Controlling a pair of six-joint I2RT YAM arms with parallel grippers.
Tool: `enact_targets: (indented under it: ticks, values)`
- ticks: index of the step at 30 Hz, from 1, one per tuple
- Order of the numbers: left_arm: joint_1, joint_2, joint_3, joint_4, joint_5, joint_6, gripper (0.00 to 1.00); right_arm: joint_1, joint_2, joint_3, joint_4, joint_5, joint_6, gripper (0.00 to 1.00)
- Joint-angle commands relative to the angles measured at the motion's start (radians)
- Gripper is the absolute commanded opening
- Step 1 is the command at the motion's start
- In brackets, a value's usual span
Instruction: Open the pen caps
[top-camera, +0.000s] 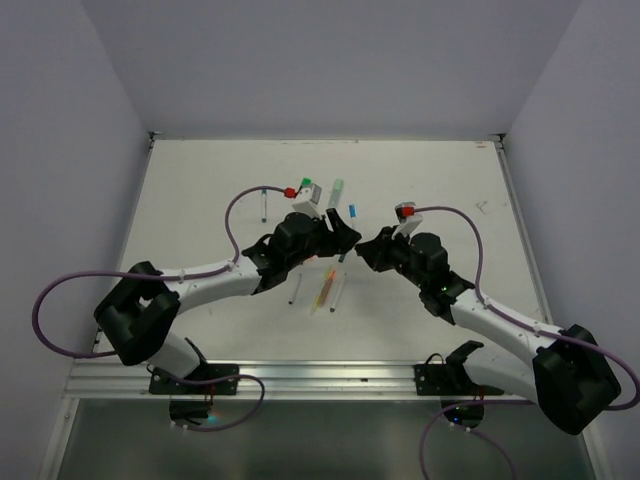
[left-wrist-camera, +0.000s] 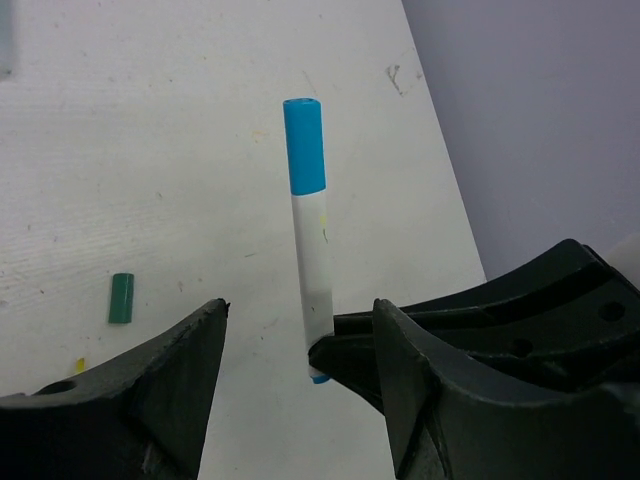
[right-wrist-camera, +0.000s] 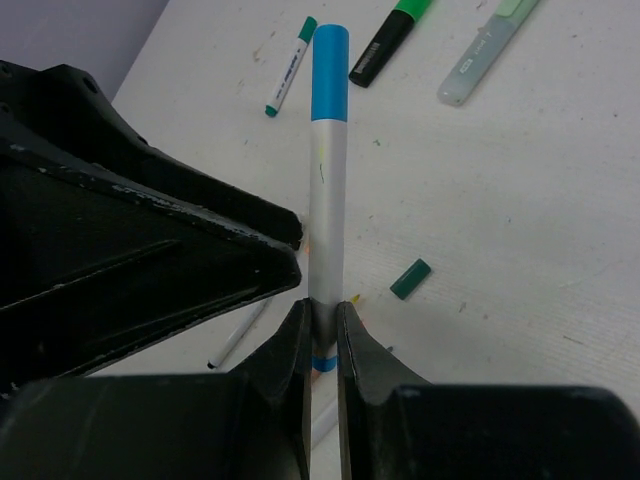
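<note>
My right gripper (right-wrist-camera: 320, 308) is shut on the lower end of a white marker (right-wrist-camera: 327, 200) and holds it above the table. The marker's blue cap (right-wrist-camera: 330, 75) sits on its far end. In the left wrist view the marker (left-wrist-camera: 315, 260) and its blue cap (left-wrist-camera: 304, 145) stand between the jaws of my left gripper (left-wrist-camera: 300, 305). The left jaws are open on either side of the barrel and do not touch it. A loose dark green cap (left-wrist-camera: 121, 298) lies on the table and also shows in the right wrist view (right-wrist-camera: 410, 279). From above, both grippers meet at mid-table, the left gripper (top-camera: 345, 235) beside the right gripper (top-camera: 362, 250).
A thin pen with a green cap (right-wrist-camera: 290, 65), a black-and-green highlighter (right-wrist-camera: 392, 35) and a pale mint highlighter (right-wrist-camera: 490, 45) lie beyond the grippers. An orange pen (top-camera: 325, 290) and white pens (top-camera: 295, 290) lie under the arms. The thin pen (top-camera: 263, 203) lies at the back left.
</note>
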Motion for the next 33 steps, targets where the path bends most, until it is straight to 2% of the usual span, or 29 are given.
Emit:
enact_targets:
  ticks: [1, 3, 11, 16, 17, 18, 19, 23, 25, 26, 30, 33]
  values:
    - [-0.010, 0.034, 0.062, 0.090, -0.017, -0.020, 0.63, 0.007, -0.018, -0.011, 0.086, -0.022, 0.010, 0.00]
    - [-0.012, 0.051, 0.063, 0.104, -0.030, -0.021, 0.60, 0.007, -0.016, -0.013, 0.091, -0.027, 0.010, 0.00]
    - [-0.012, 0.103, 0.071, 0.151, -0.021, -0.027, 0.37, 0.011, -0.019, -0.028, 0.108, -0.026, 0.013, 0.00]
    - [-0.016, 0.094, 0.040, 0.188, -0.013, -0.018, 0.13, 0.011, -0.010, -0.025, 0.112, -0.038, 0.016, 0.00]
    - [-0.016, 0.086, 0.037, 0.187, -0.013, -0.012, 0.10, 0.011, -0.010, -0.023, 0.112, -0.042, 0.019, 0.03]
    - [-0.016, 0.080, 0.033, 0.184, -0.013, 0.008, 0.02, 0.013, -0.012, -0.023, 0.112, -0.050, 0.022, 0.08]
    - [-0.015, 0.076, 0.022, 0.173, -0.016, 0.021, 0.00, 0.011, -0.013, -0.019, 0.109, -0.053, 0.022, 0.19]
    - [-0.012, 0.033, -0.001, 0.119, -0.014, 0.147, 0.00, 0.011, -0.054, 0.015, 0.018, -0.061, 0.026, 0.41]
    - [-0.008, 0.014, -0.015, 0.081, -0.004, 0.190, 0.00, 0.010, -0.068, 0.041, -0.023, -0.055, 0.027, 0.47]
    - [-0.008, -0.004, -0.018, 0.064, -0.005, 0.210, 0.00, 0.008, -0.078, 0.049, -0.053, -0.055, 0.027, 0.54]
    - [-0.007, -0.047, -0.035, -0.009, 0.022, 0.317, 0.00, 0.010, -0.099, 0.099, -0.118, -0.064, 0.047, 0.65]
    - [-0.007, -0.067, -0.044, -0.037, 0.079, 0.376, 0.00, 0.008, -0.078, 0.145, -0.159, -0.062, 0.059, 0.68]
